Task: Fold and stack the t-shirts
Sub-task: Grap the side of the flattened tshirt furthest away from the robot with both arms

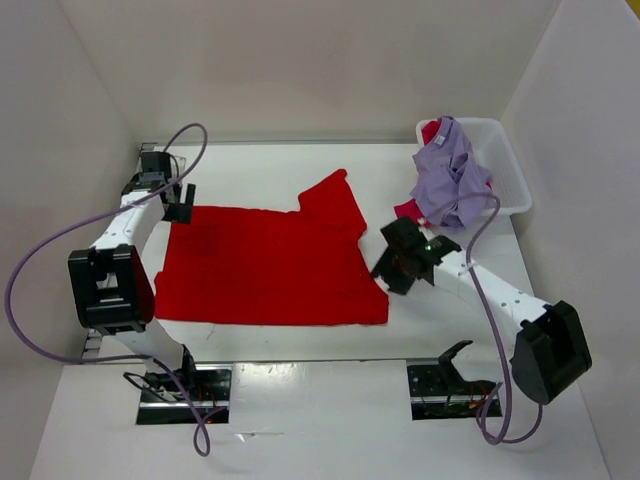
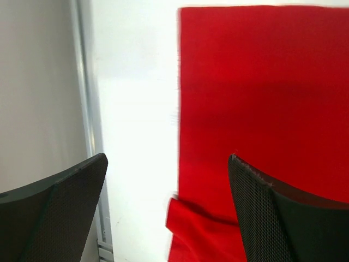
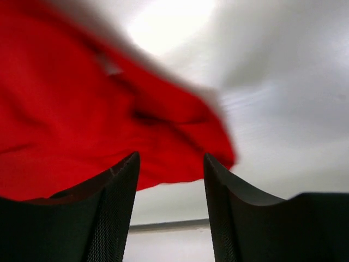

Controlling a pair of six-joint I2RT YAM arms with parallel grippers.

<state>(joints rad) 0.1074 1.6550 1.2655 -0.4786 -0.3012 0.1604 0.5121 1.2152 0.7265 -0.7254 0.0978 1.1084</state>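
Spilling over the white bin [image 1: 512,180] at two o'clock, the lavender t-shirt [image 1: 450,180] covers a crimson t-shirt [image 1: 429,131]. The red t-shirt [image 1: 265,265] lies flat centrally; left gripper [image 1: 180,206] and right gripper [image 1: 392,268] gape empty.

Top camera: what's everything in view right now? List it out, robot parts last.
Red t-shirt: 1, bright red, spread flat mid-table.
Lavender t-shirt: 1, pale purple, heaped over the bin's near rim.
Crimson t-shirt: 1, pinkish red, mostly hidden under the lavender one.
Bin: 1, white plastic, far right.
Table: 1, white.
Left gripper: 1, black, open, at the red shirt's far-left corner.
Right gripper: 1, black, open, at its right edge.
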